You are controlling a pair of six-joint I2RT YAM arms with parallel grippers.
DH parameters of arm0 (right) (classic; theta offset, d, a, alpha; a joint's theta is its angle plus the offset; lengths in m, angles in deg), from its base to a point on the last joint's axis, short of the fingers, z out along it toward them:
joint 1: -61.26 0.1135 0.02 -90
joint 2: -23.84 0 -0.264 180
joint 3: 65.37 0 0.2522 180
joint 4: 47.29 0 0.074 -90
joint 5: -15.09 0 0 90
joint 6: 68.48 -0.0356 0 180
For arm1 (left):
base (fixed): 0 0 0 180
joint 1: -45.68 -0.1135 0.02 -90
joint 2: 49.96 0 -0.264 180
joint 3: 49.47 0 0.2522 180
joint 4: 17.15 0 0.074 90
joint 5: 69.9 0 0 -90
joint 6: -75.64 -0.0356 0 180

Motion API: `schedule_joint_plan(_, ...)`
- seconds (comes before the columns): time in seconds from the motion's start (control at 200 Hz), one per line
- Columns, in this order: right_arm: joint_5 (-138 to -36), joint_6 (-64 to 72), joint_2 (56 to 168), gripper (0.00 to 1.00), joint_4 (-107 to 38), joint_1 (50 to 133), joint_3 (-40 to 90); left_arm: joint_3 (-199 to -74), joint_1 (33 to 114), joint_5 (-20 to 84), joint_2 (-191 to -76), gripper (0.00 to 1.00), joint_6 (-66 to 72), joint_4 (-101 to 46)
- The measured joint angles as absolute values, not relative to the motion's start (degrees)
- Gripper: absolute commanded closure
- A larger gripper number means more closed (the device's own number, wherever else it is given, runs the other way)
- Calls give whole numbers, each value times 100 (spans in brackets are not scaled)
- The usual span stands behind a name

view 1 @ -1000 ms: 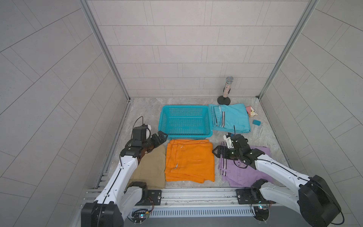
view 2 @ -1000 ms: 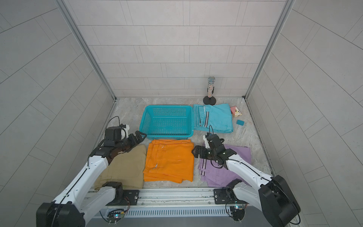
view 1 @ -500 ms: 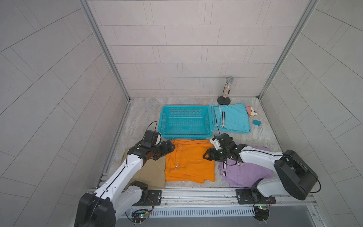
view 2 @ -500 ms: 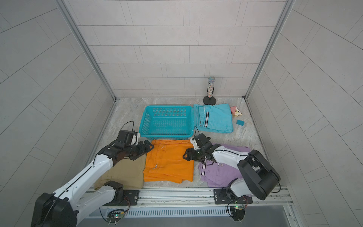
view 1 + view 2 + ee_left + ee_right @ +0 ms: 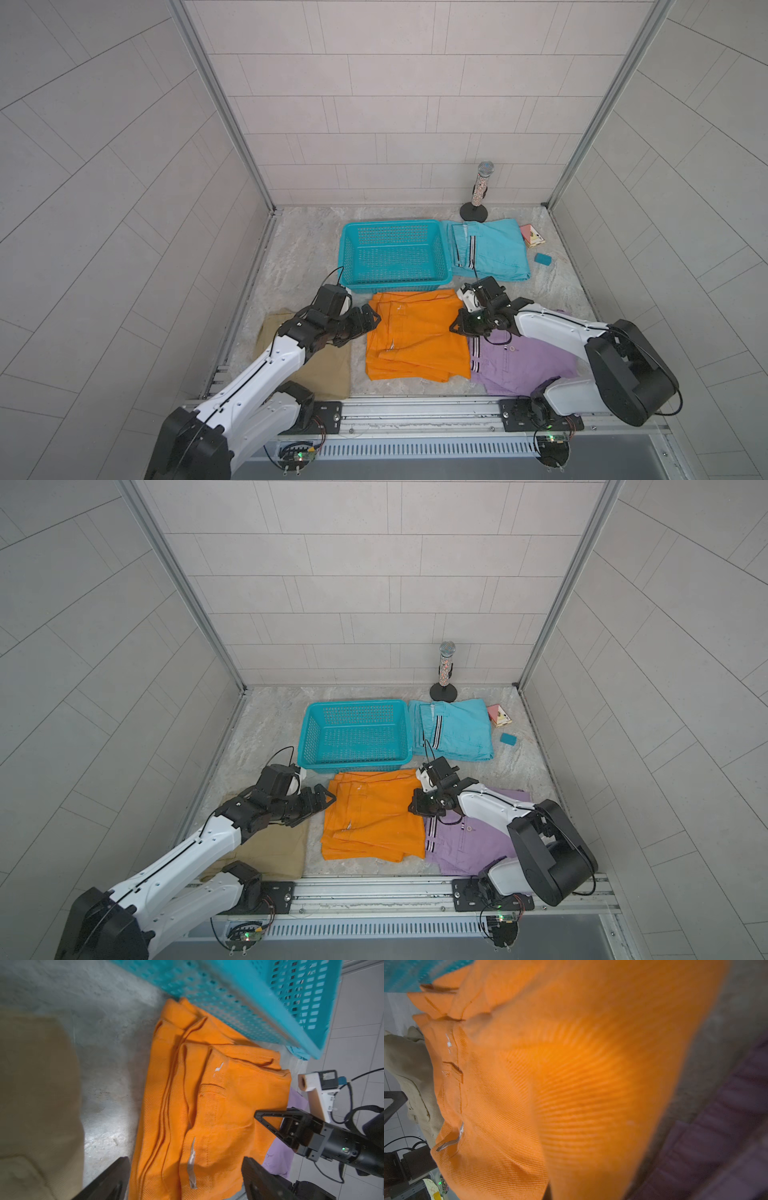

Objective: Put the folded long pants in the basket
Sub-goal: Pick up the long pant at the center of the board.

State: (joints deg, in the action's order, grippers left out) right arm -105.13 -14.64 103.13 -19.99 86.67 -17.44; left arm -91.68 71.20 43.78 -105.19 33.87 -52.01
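The right pincer (image 5: pixel 456 329) is clenching the right edge of the orange pants (image 5: pixel 415 338) while the released left pincer (image 5: pixel 371 323) is hovering at their left.

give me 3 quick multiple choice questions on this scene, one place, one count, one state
1. The orange pants lie: A on the table beside the near wall of the basket B inside it C under the turquoise pants
2. Folded pants outside the basket: A two B three C four
3. The left gripper is: A shut on cloth B open C shut on the basket rim
1A, they lie flat before the basket; 2C, four piles lie on the table, none inside; 3B, its fingers stand apart.
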Motion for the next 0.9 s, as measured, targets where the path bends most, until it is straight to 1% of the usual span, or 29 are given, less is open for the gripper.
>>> schedule_joint_plan(0.255,-10605,-1442,10344,100,-2040,8634,-1768,-8733,7251,4299,-11343,5,3426,-4380)
schedule_joint_plan(0.37,-10624,-1445,10344,100,-2040,8632,-1768,-8676,7312,4306,-11644,5,3428,-3789)
schedule_joint_plan(0.495,-10640,-1447,10344,100,-2043,8634,-1768,-8634,7435,4378,-11976,9,3459,-3081)
schedule_joint_plan(0.585,-10642,-1449,10344,100,-2043,8638,-1768,-8595,7546,4409,-12182,25,3494,-2679)
schedule_joint_plan(0.69,-10640,-1464,10344,100,-2047,8662,-1768,-8562,7644,4442,-12438,53,3531,-2408)
schedule_joint_plan(0.72,-10633,-1471,10344,100,-2051,8676,-1768,-8556,7662,4468,-12514,63,3529,-2353)
schedule_joint_plan(0.725,-10635,-1473,10344,100,-2051,8676,-1768,-8554,7669,4463,-12527,63,3542,-2340)
schedule_joint_plan(0.78,-10631,-1490,10344,100,-2062,8691,-1768,-8536,7686,4472,-12652,85,3549,-2262)
schedule_joint_plan(0.82,-10624,-1499,10344,100,-2069,8704,-1768,-8525,7697,4485,-12722,99,3564,-2222)
schedule_joint_plan(0.831,-10629,-1501,10344,100,-2071,8708,-1768,-8519,7699,4505,-12739,100,3594,-2194)
schedule_joint_plan(0.901,-10607,-1519,10330,100,-2071,8741,-1768,-8516,7697,4527,-12724,100,3599,-2181)
